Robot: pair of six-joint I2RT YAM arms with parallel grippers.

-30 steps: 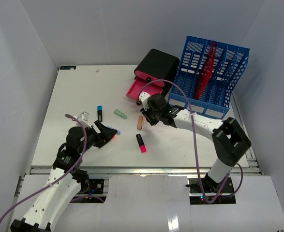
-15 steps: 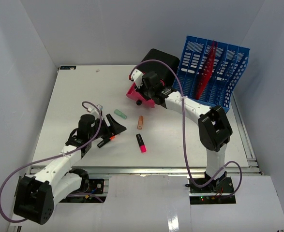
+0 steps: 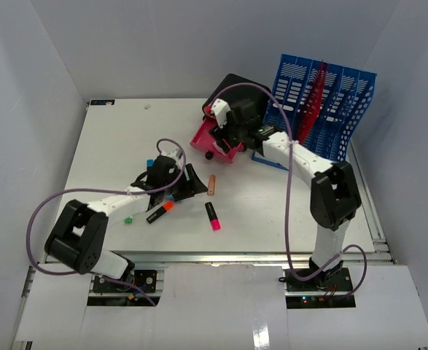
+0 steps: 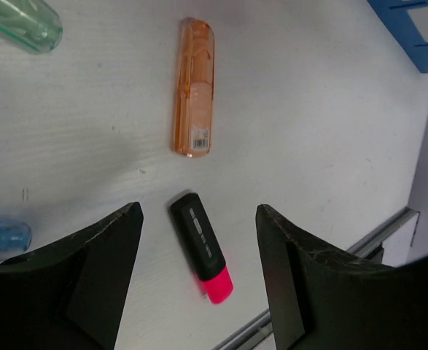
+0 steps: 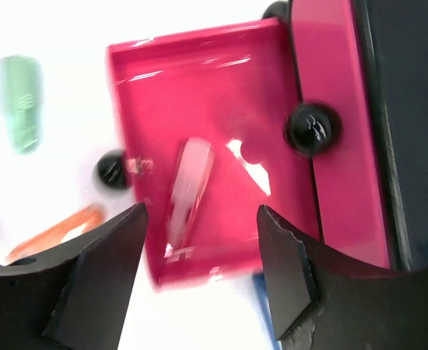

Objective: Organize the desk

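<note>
L gripper (image 4: 197, 215), jaws spread & empty, has swung toward 3 o'clock over the white desk (image 3: 111, 146), above pink highlighter (image 4: 205, 249); R gripper (image 5: 200, 215), released, hangs over pink tray (image 5: 221, 95) at 12 o'clock.

The pink tray (image 5: 221, 109) is shining like smooth, wet-looking plastic. The desk (image 4: 308, 146) is looking white and dull, with tiny fine lines showing in it. The orange marker (image 4: 194, 87) is letting light through like clear plastic. The blue file rack (image 3: 323, 95) is looking like hard, smooth plastic.
</note>
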